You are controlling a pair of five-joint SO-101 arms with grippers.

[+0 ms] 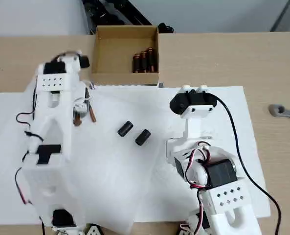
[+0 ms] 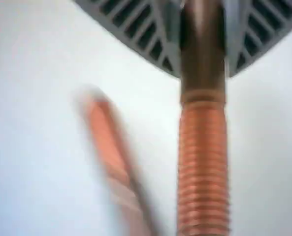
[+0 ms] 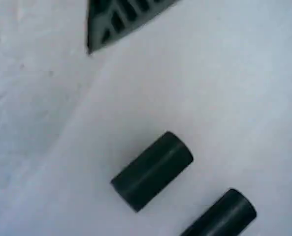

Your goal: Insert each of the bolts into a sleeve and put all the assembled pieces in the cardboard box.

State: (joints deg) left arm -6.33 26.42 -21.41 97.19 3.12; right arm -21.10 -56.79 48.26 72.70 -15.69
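Bolt (image 2: 203, 157) clamped in left tool (image 2: 203, 64); second bolt (image 2: 108, 147) lies just beside it.

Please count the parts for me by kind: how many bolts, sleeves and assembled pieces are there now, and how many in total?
Bolts: 2, one in the left gripper, one lying on the white sheet
Sleeves: 2
Assembled pieces in the cardboard box: 3
Total: 7
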